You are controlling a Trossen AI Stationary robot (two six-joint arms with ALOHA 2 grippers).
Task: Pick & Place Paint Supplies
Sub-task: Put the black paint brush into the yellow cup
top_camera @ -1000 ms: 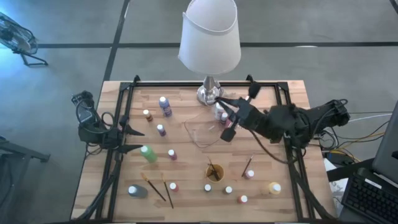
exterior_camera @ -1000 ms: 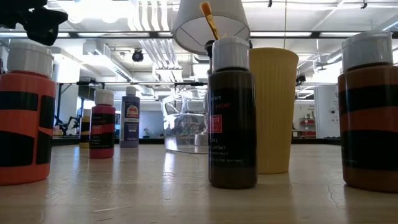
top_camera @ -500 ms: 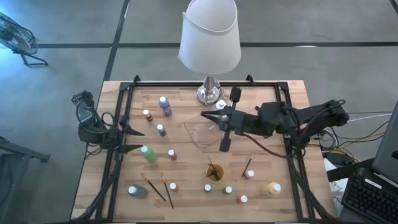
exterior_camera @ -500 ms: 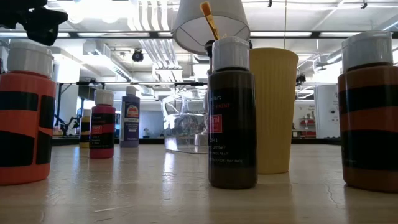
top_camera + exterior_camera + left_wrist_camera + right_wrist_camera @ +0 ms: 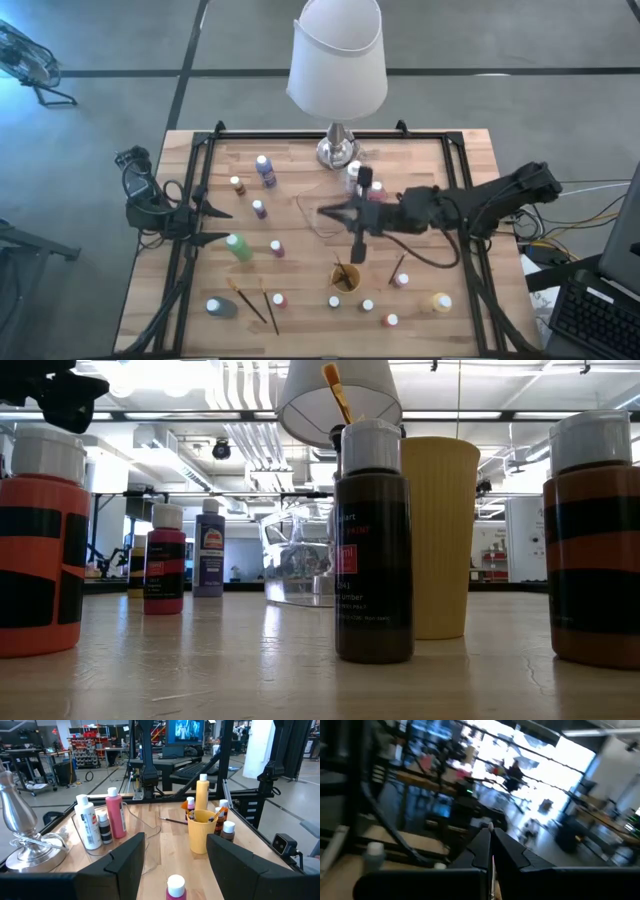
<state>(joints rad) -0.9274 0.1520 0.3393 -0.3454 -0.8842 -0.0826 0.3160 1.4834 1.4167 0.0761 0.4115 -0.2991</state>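
- As I hold my right claw (image 5: pixel 330 212) pinched shut over the clear tray (image 5: pixel 318 226), whether it grips anything I cannot tell.
- My left claw (image 5: pixel 222 225) waits partly open at the table's left edge.
- Three bottles (image 5: pixel 354 178) stand in the tray; most bottles and the brushes (image 5: pixel 248 301) remain scattered, unplaced.

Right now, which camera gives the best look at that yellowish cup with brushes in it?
The left wrist view: the cup stands whole, brushes poking out. The low view shows the cup partly behind a brown bottle. The high view sees only its rim from above. The right wrist view misses it.
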